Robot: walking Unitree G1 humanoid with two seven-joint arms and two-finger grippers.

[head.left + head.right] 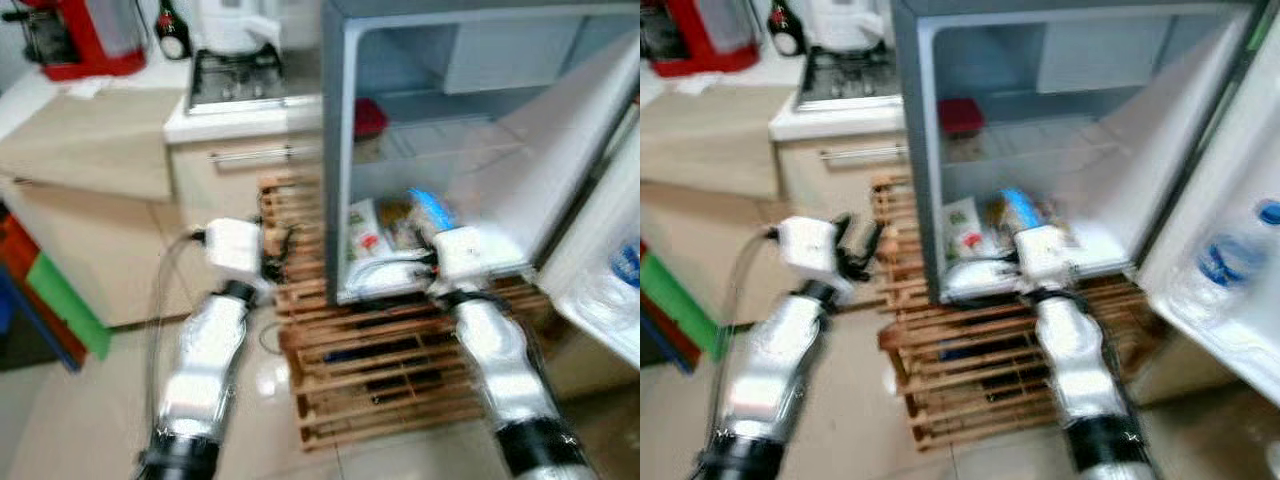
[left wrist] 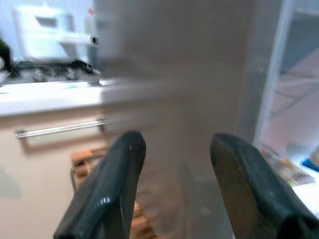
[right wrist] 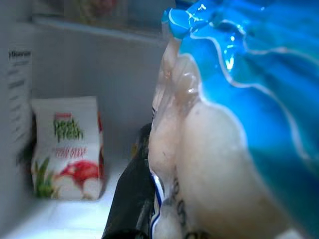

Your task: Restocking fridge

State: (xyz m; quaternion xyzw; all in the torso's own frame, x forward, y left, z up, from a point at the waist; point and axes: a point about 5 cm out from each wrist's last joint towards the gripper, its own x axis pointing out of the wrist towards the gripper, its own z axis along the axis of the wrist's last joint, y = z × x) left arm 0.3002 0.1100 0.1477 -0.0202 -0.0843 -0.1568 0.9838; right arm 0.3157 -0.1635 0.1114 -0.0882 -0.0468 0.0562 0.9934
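The grey fridge (image 1: 336, 150) stands open on a wooden pallet (image 1: 380, 370). My right gripper (image 1: 432, 232) reaches onto the lowest shelf, shut on a blue and clear bag (image 3: 234, 124) of white lumps; one black finger (image 3: 132, 199) shows beside the bag. A white pouch with red fruit print (image 3: 67, 147) stands at the shelf's back corner, with other packets (image 1: 365, 235) lying near it. A red container (image 1: 368, 118) sits on the shelf above. My left gripper (image 2: 174, 149) hangs open outside the fridge, facing its left outer wall, with nothing between its fingers.
The fridge door (image 1: 610, 270) swings out at the right, with a blue-capped bottle (image 1: 1220, 262) in its rack. A counter with a stove (image 1: 235, 78) and a drawer handle (image 1: 250, 154) is left of the fridge. A red appliance (image 1: 85, 35) stands at the far left.
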